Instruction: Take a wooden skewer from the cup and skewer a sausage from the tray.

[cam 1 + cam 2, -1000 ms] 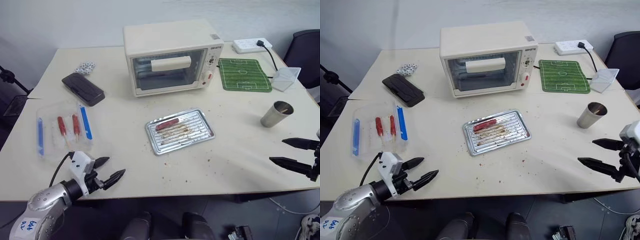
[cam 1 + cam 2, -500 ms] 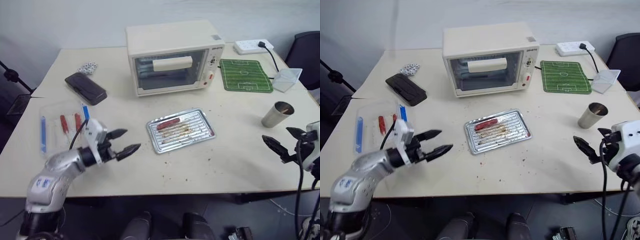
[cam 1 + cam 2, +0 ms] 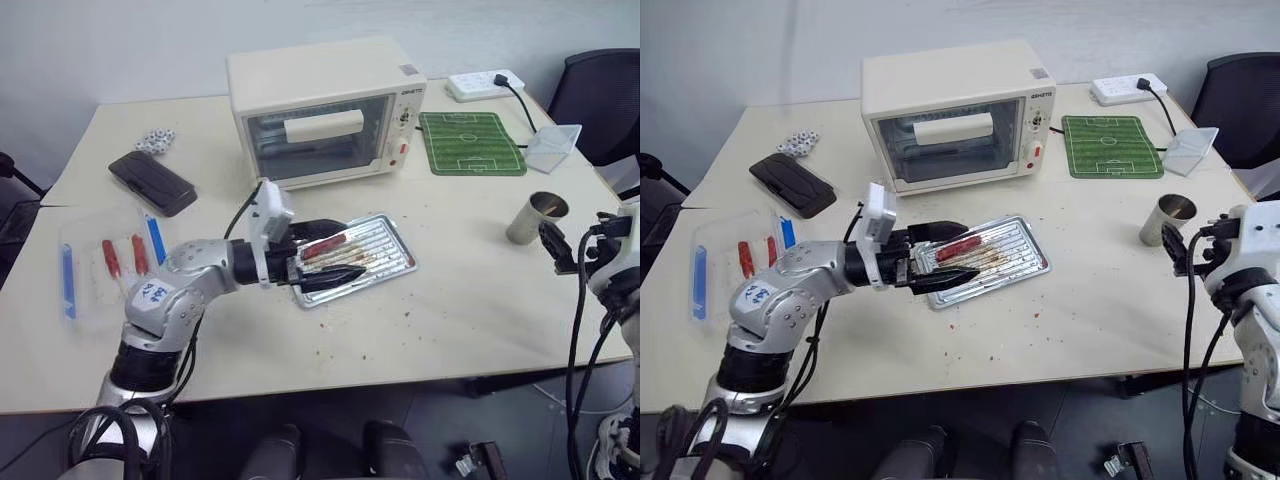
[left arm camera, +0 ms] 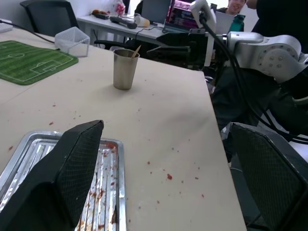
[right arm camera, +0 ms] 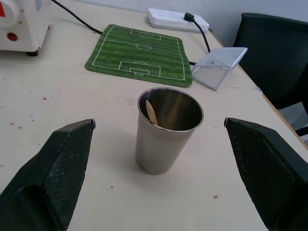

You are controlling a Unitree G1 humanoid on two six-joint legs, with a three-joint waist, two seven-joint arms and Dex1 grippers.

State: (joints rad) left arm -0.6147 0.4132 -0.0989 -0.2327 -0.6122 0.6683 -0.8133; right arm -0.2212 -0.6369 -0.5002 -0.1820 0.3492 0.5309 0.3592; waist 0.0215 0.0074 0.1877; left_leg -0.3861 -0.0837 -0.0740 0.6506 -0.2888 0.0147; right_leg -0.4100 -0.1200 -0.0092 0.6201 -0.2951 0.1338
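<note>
On the crumb-specked beige table (image 3: 480, 300) we count one tray (image 3: 392, 262) with one sausage (image 3: 328, 247) under our spread left gripper (image 3: 345, 255), and one cup (image 5: 166, 130) holding one wooden skewer (image 5: 151, 112) ahead of our spread right gripper (image 5: 163, 178).

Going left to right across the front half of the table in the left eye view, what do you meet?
Clear plastic box → left gripper over the tray → cup → right gripper.

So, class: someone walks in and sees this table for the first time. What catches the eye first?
Probably the cream toaster oven at the table's back, and the left claw open over the greasy tray and its sausage. At the right, the right claw stands open before the metal cup holding a wooden skewer.
</note>
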